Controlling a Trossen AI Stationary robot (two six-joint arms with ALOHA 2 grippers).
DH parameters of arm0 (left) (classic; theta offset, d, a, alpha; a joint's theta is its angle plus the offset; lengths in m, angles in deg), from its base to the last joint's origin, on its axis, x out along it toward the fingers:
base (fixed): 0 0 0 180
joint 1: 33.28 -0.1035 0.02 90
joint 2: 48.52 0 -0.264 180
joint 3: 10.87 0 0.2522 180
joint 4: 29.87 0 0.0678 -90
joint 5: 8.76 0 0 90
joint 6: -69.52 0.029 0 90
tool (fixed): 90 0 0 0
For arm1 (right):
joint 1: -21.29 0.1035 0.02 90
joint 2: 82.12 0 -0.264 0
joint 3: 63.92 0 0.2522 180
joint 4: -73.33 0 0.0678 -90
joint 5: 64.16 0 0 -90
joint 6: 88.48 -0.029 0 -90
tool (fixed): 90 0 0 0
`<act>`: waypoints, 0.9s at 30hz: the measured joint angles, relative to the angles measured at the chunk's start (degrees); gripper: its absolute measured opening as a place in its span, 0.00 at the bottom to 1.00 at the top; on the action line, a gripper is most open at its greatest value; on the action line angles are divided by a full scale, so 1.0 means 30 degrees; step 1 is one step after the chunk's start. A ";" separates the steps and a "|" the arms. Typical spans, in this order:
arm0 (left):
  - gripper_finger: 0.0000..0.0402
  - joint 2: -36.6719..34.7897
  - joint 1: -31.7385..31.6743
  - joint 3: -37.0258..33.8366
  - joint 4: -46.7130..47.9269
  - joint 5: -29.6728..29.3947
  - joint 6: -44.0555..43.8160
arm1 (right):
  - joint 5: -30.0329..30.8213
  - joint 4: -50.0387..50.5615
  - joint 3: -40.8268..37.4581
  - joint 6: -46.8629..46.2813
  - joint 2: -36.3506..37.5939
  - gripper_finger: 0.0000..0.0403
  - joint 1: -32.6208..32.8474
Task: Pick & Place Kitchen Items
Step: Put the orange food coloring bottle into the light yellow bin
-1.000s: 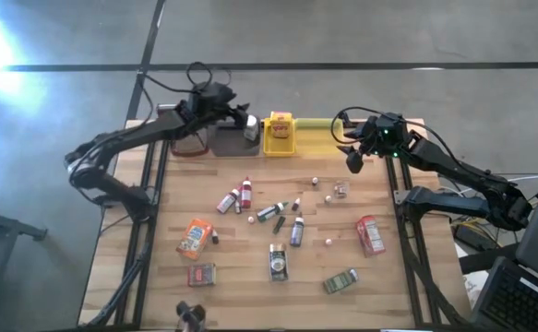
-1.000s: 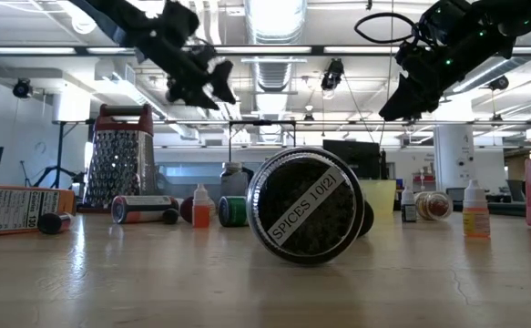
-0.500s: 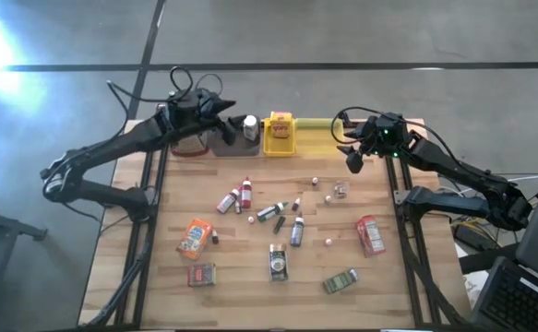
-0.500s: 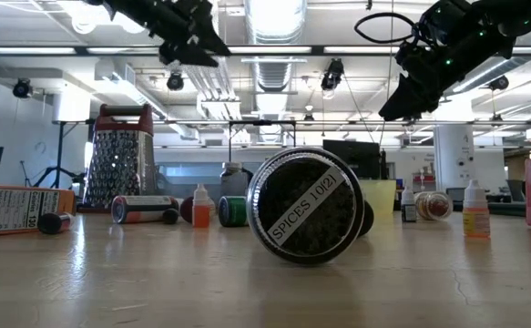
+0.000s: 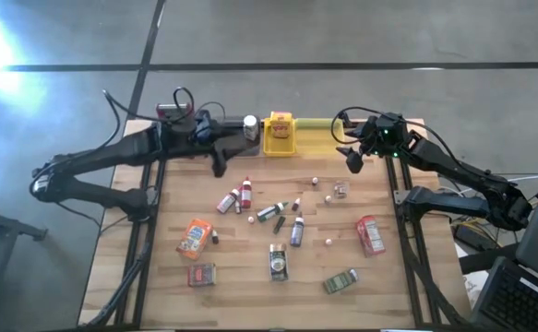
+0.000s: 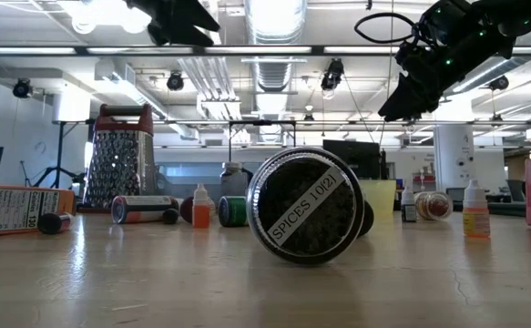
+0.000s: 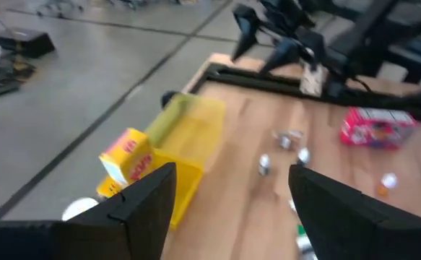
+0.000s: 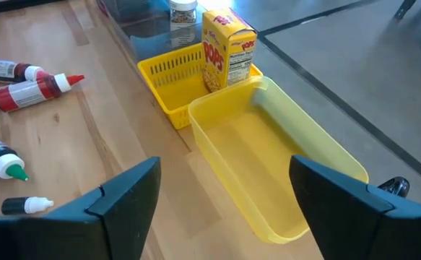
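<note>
Kitchen items lie scattered over the wooden table: an orange packet [image 5: 195, 237], a red packet [image 5: 370, 233], a tin [image 5: 277, 261] and small capped bottles [image 5: 246, 193]. A white-capped jar [image 5: 250, 123] stands in the grey tray [image 5: 239, 138] at the far edge. My left gripper [image 5: 221, 153] hangs open above the table just in front of that tray, with nothing between its fingers [image 7: 232, 188]. My right gripper [image 5: 353, 159] hangs open over the yellow tray [image 8: 268, 166], also holding nothing. In the low view a spice jar [image 6: 306, 205] lies on its side.
A yellow basket [image 5: 279, 135] holding a yellow box [image 8: 228, 47] stands between the grey tray and the yellow tray. A red-topped grater [image 6: 119, 169] stands at the far left in the low view. Bare wood lies along the near edge [image 5: 250, 309].
My left gripper has drawn back from the white-capped jar in the grey tray toward the table's near side, rising as it went and turning more level. The jar stays standing in the tray.
</note>
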 joint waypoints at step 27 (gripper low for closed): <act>0.56 -0.0237 0.5471 -0.3223 0.0989 -0.0015 -0.3847 | -0.0015 -0.0015 0.0000 -0.0054 0.0000 0.85 0.0000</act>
